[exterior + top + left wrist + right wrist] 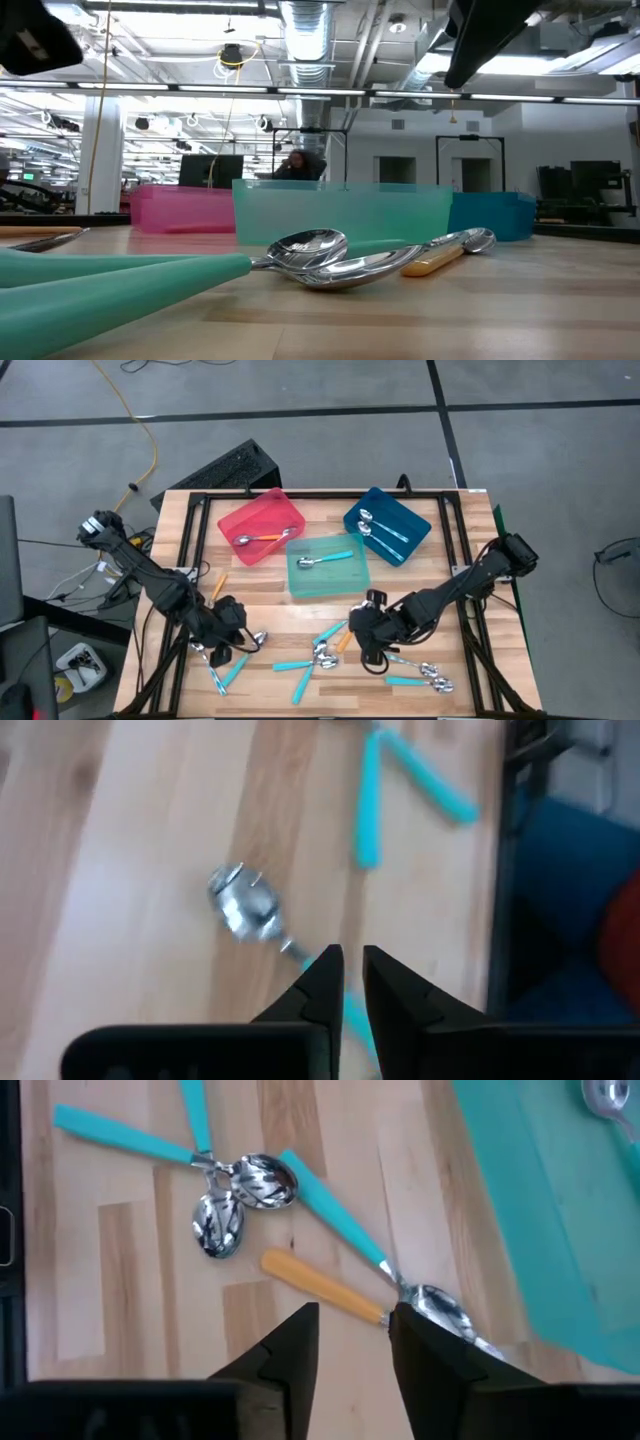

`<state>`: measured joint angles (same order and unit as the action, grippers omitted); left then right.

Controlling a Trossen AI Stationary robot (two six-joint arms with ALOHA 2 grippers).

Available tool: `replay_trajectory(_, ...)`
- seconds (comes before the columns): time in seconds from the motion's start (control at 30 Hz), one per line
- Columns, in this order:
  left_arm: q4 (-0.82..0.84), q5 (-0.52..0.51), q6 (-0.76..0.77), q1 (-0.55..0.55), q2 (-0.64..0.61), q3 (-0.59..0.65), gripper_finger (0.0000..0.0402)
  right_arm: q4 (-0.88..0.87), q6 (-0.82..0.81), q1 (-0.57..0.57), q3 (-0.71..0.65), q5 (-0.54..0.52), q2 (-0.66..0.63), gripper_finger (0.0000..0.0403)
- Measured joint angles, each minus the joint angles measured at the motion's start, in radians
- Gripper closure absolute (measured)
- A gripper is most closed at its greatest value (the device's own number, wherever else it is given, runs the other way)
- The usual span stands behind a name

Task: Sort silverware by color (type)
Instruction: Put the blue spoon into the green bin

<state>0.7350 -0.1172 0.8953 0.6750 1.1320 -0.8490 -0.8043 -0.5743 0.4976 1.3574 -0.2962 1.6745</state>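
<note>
Right gripper (352, 1342) hangs over orange spoon (322, 1287), lower centre of wrist frame. Jaws parted, nothing held. Handle runs diagonal across gap, bowl toward teal tray (540, 1210). Left gripper (350, 982) nearly closed over teal spoon (250, 908); grasp unclear.

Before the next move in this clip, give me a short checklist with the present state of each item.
1. Right hand lined up over the orange-handled spoon: ok, the handle end sits between its fingers.
2. Right hand open enough to grasp: ok, a gap shows.
3. Neighbouring teal-handled spoon clear of that grasp: not ok, its bowl end lies against the orange one's.
4. Red tray has room for it: ok, only two spoons inside.
5. Left hand holding anything: cannot tell; its fingers are nearly together above a teal spoon.
6. Arms apart: ok, each is on its own side of the table.
</note>
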Motion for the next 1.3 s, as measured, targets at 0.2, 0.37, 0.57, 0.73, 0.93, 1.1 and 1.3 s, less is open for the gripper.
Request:
replay_trajectory(0.2, 0.013, 0.007, 0.082, 0.052, 0.052, 0.03, 0.0349, -0.003, 0.025, 0.008, 0.0, 0.0, 0.003, 0.024)
replay_trajectory(0.37, -0.024, 0.019, 0.091, 0.094, 0.146, 0.03, 0.0322, -0.006, 0.049, 0.013, -0.001, -0.018, 0.02, 0.0239)
replay_trajectory(0.57, -0.046, 0.105, 0.084, 0.114, 0.262, 0.029, 0.0288, 0.001, 0.052, 0.02, -0.001, -0.017, 0.062, 0.0239)
replay_trajectory(0.73, -0.053, 0.158, 0.098, 0.111, 0.304, 0.028, 0.0262, -0.001, 0.051, 0.019, 0.0, -0.017, 0.066, 0.0239)
replay_trajectory(0.93, -0.147, 0.147, 0.13, 0.102, 0.309, 0.028, 0.0233, 0.008, 0.047, 0.019, 0.0, -0.017, 0.066, 0.0239)
replay_trajectory(1.1, -0.179, 0.11, 0.126, 0.077, 0.309, 0.027, 0.0217, 0.016, 0.044, 0.019, 0.0, -0.017, 0.066, 0.0239)
replay_trajectory(1.3, -0.109, 0.069, 0.138, 0.022, 0.31, 0.034, 0.0218, 0.027, 0.042, 0.03, 0.0, -0.018, 0.066, 0.0239)
